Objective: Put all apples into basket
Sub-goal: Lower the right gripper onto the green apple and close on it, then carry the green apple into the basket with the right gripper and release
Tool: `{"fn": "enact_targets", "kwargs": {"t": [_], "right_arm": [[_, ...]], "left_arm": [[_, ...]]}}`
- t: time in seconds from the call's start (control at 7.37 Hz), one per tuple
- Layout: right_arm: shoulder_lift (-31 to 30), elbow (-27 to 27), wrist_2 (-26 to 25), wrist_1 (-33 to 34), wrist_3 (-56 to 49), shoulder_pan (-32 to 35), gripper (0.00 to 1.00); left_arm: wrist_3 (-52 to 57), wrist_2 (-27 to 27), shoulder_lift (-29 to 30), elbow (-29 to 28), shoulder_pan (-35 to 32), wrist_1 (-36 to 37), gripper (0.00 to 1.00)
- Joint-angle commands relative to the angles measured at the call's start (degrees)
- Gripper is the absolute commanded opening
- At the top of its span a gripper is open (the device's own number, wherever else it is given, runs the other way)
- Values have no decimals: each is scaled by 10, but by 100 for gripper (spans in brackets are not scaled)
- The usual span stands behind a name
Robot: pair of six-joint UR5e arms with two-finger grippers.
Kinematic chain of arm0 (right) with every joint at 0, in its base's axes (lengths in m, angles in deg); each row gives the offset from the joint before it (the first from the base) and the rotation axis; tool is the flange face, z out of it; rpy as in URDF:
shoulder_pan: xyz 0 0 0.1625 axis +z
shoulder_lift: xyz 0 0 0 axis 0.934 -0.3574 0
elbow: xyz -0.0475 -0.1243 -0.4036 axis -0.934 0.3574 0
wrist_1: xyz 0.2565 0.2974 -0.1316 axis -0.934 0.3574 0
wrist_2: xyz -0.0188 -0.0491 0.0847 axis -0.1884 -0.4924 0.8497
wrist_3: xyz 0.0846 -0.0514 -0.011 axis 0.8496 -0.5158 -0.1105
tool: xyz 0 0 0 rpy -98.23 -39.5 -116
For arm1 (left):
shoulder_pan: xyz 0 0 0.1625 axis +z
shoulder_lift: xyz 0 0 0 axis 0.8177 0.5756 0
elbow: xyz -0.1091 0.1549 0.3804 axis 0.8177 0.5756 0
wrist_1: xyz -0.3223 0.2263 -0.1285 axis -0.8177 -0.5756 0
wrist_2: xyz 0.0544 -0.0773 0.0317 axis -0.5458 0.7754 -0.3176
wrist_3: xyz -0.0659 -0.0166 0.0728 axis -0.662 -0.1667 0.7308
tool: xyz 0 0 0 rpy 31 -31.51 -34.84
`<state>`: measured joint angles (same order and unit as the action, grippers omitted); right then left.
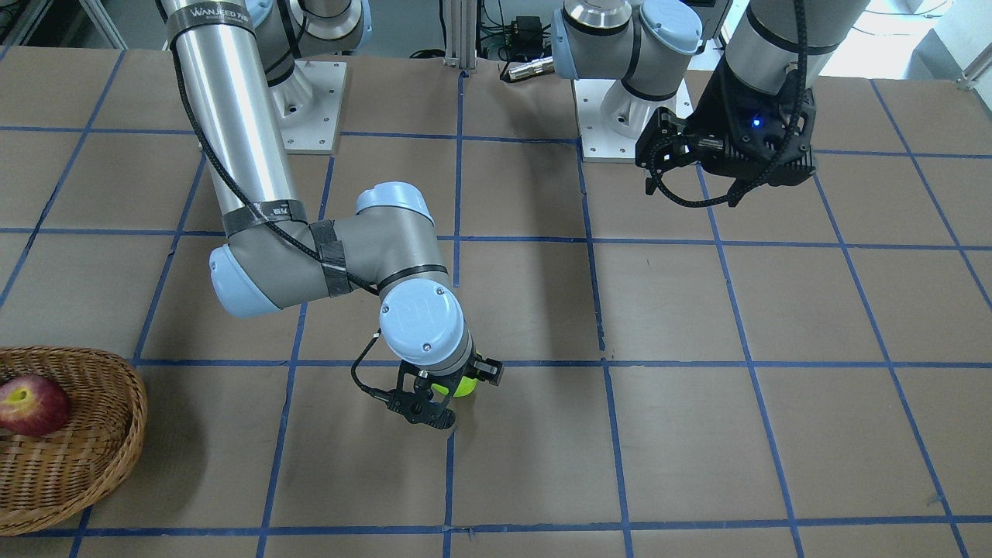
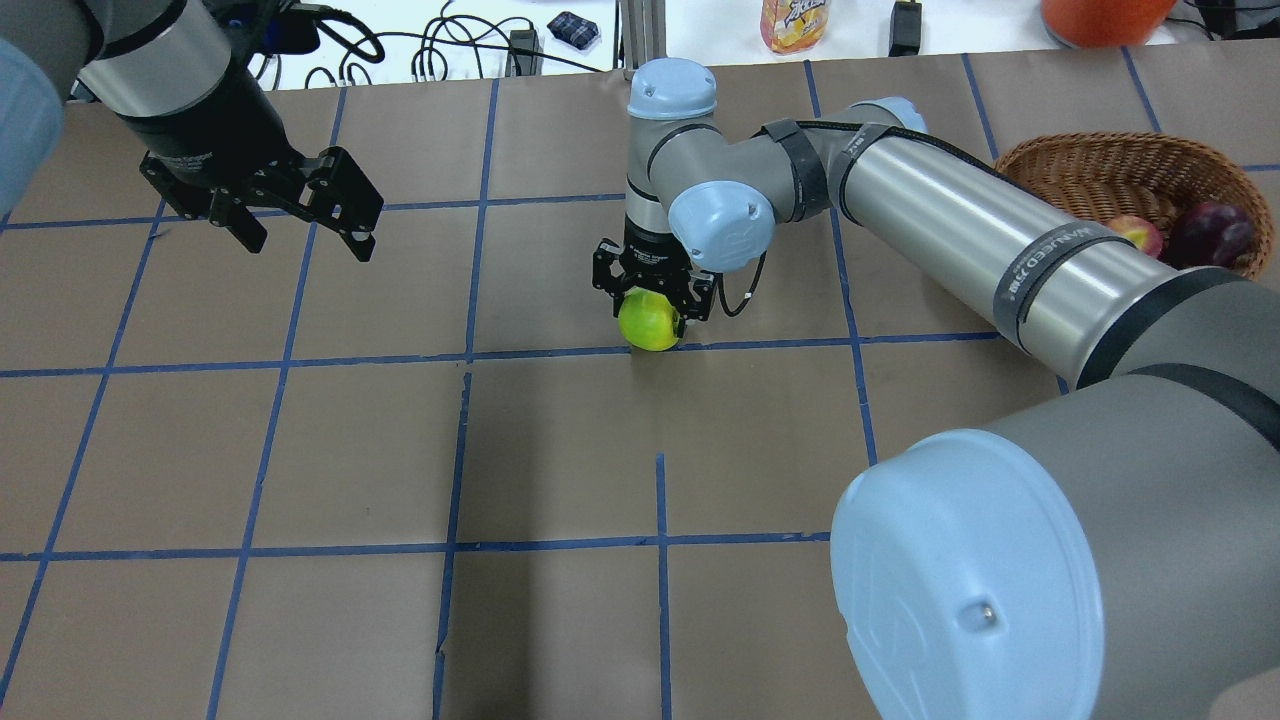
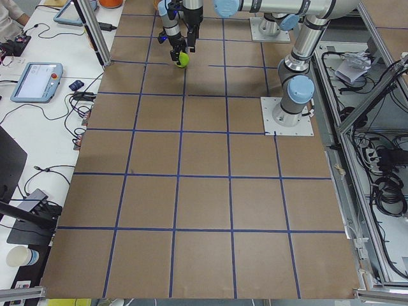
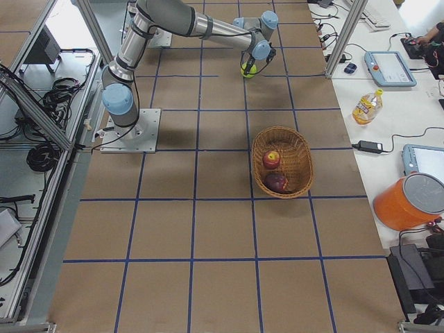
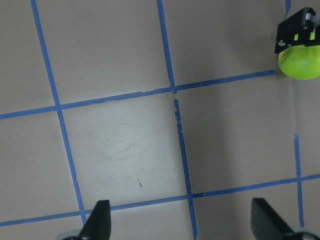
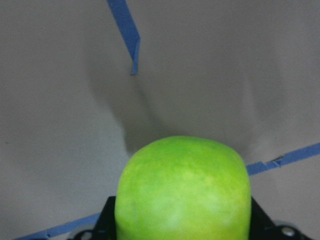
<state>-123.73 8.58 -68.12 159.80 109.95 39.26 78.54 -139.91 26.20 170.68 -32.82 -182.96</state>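
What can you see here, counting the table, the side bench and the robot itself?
green apple: one, yellow-green, mid-table, between the right jaws.
red apple: one, red with a yellowish patch, in the basket.
purple apple: one, dark maroon, in the basket beside the red apple.
basket: one, light brown wicker, on the table at the robot's right.
table: one, brown with a blue tape grid.
bottle: one, yellow-orange, on the side bench.
bucket: one, orange with a grey lid, same bench.
right arm: one, silver and grey, right jaws closing on the green apple.
left arm: one, same colours, left jaws open and empty above the table.
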Motion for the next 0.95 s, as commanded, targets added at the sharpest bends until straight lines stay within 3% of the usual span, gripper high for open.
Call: {"fn": "enact_targets", "kwargs": {"t": [0.0, 0.27, 0.68, 0.81], "right_arm": [[-6, 9, -5, -4, -1, -3, 0], [-40, 12, -35, -13, -9, -31, 0], [-135, 38, -49, -153, -222, -238, 0], [-136, 39, -96, -151, -286, -297, 0]], "left_arm": [[-1, 7, -1, 6, 0, 0, 100], [-11, 6, -4, 7, 0, 5, 100], [-32, 4, -3, 3, -1, 3, 100], [-52, 1, 4, 2, -1, -15, 100]]}}
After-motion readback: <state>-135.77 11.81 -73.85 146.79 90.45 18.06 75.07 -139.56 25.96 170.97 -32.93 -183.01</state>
